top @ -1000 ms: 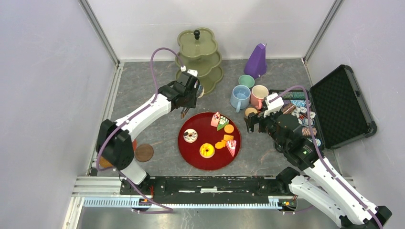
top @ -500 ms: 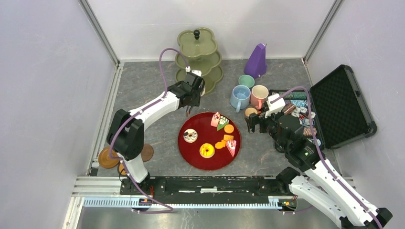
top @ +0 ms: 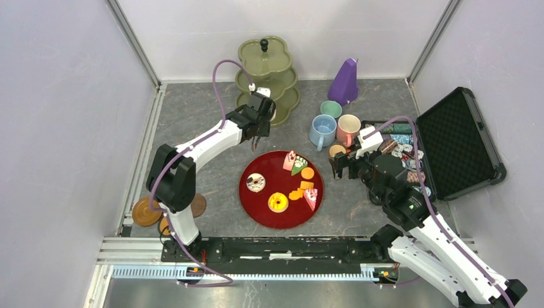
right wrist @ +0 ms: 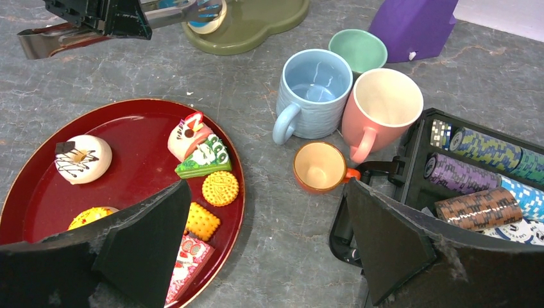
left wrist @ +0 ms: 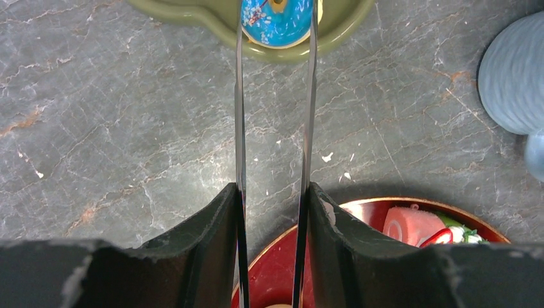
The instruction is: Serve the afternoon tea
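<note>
My left gripper (top: 259, 126) (left wrist: 272, 192) is shut on metal tongs (left wrist: 239, 122). The tong tips pinch a blue donut (left wrist: 277, 18) over the lowest tier of the green stand (top: 287, 102). I cannot tell if the donut touches the tier. The red tray (top: 256, 206) holds a white donut (top: 256, 182), a yellow donut (top: 278, 202), cake slices (top: 294, 162) and orange biscuits (top: 308, 173). My right gripper (top: 343, 163) (right wrist: 266, 186) is open and empty beside the orange cup (right wrist: 319, 167). Blue (right wrist: 317, 83), pink (right wrist: 383, 102) and green (right wrist: 358, 48) mugs stand behind it.
A purple metronome (top: 344, 82) stands at the back right. An open black case (top: 459, 141) with poker chips (right wrist: 478, 208) lies at the right, close to my right gripper. Brown coasters (top: 146, 212) lie by the left arm's base.
My left gripper has moved a short way beside the stand, carrying the tongs and blue donut. The right arm has not moved.
</note>
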Controlling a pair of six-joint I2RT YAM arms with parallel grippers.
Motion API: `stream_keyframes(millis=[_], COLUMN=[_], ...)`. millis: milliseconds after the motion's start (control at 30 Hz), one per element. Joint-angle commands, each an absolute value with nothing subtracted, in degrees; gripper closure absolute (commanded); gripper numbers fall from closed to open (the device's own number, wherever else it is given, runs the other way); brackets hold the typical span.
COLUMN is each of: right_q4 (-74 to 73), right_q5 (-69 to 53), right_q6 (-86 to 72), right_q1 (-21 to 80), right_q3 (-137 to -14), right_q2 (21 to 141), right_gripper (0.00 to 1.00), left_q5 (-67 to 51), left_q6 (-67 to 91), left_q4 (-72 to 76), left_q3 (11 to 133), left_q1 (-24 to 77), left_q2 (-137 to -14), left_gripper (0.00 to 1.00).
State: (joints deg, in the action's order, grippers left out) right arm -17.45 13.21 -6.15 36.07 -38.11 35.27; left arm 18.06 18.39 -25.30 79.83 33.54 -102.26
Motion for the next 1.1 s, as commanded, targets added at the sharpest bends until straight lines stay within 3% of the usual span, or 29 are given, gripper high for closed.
stream_keyframes(millis=[0, 400, 867, 1067], right_q4=[-16.1, -15.7, -14.2, -13.4], right_q5=[13.9, 14.0, 13.1, 12.3], right_q6=[-6.1, -6.5, -6.5, -6.4], right_q1=[36.2, 36.2, 36.2, 36.2], right_q3=[-38.3, -37.9, -36.9, -36.7], right_q2=[35.5, 35.2, 36.0, 36.6], right_gripper=[0.02, 0.02, 0.02, 0.02], left_q5=[19.6, 15.9, 10.7, 11.6], left_q6=[19.9, 20.1, 22.1, 21.5], left_q4=[-21.3, -25.4, -30.6, -31.0], left_q3=[83.8, 84.0, 70.7, 70.8], left_q1=[33.0, 32.6, 33.0, 32.9], left_q2=[-104.7, -107.1, -94.8, -93.5], left_gripper=[0.58, 0.59, 0.6, 0.6])
